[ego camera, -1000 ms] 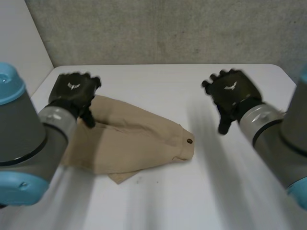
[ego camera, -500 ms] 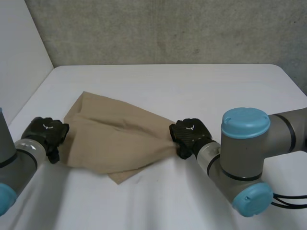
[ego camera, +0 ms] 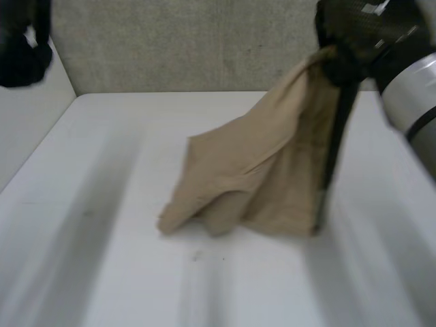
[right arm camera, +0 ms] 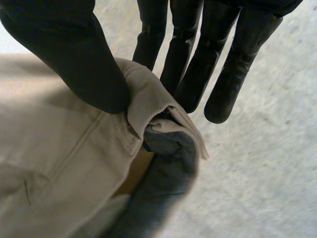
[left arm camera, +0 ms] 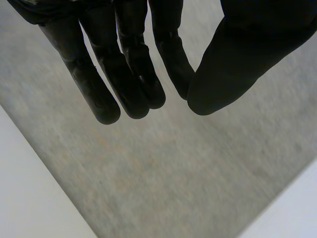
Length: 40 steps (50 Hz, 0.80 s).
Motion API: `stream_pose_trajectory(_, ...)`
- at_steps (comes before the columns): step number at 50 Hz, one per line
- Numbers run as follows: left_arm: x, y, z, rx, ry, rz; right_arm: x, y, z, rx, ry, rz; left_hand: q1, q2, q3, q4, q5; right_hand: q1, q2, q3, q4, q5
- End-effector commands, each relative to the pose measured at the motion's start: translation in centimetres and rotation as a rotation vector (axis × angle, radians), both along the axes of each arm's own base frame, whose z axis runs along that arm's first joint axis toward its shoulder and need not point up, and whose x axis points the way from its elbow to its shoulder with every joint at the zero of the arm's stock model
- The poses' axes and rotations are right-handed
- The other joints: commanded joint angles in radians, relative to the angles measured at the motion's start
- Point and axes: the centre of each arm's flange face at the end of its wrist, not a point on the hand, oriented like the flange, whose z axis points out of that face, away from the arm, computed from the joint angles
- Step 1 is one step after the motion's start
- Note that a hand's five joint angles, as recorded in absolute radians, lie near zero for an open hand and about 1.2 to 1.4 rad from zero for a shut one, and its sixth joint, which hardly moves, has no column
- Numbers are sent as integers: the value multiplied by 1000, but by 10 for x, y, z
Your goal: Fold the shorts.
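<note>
Tan cloth shorts (ego camera: 266,177) are off the white tabletop (ego camera: 102,272). Half a second back they lay flat, a hand at each end. My black right hand (ego camera: 354,30) has hoisted the waistband (right arm camera: 148,104) high, pinched between thumb and fingers (right arm camera: 190,54); the lower edge hangs clear of the tabletop. My left hand (ego camera: 24,48) has let go, fingers (left arm camera: 129,74) straight and empty, well away from the shorts. Looks like a shake-out, no fold yet.

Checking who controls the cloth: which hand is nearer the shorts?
Right. The right hand pinches the shorts by one edge, holding them up over the table; the left hand is raised off to their side, nearly closed and empty.
</note>
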Motion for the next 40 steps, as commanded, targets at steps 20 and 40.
stream_pose_trajectory(20,-82,4,-207,781,-94,-258,0,-20,-41,139,161,-8,-740,-783,-778,-781,-729,446,226,217,206,289)
stream_pose_trajectory(40,-148,7,-269,890,-134,-369,-12,15,16,-7,45,-10,-737,-780,-775,-778,-726,446,226,217,206,289)
